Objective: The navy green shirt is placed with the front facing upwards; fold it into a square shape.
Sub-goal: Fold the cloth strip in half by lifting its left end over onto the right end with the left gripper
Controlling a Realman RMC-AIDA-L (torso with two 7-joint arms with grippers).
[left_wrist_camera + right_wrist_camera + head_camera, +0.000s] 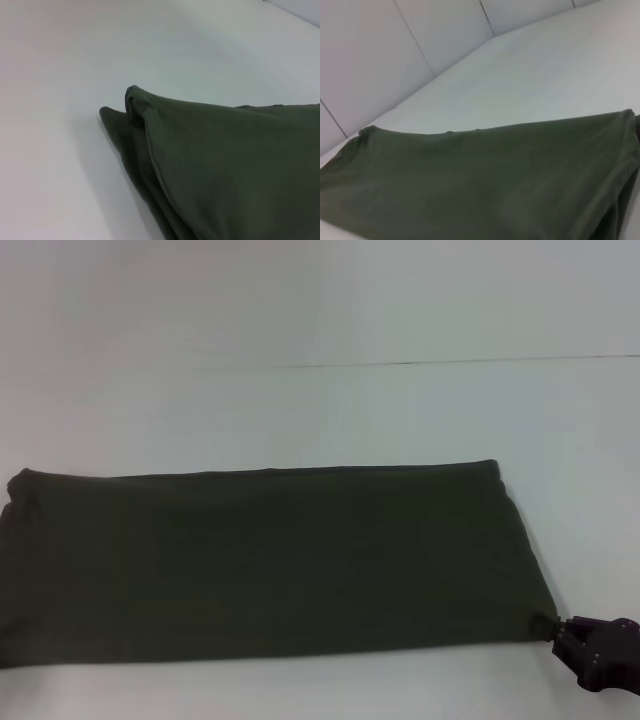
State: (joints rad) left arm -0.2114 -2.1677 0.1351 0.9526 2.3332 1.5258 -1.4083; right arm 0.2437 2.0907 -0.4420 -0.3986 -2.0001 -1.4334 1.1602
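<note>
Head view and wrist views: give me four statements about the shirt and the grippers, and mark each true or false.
1. The shirt lies folded into a long band across the table. True.
2. The right gripper is at the shirt's near right corner. True.
3. The chest lettering shows on top. False: only plain green cloth shows.
4. The left gripper is visible in the head view. False: it is out of view there.
</note>
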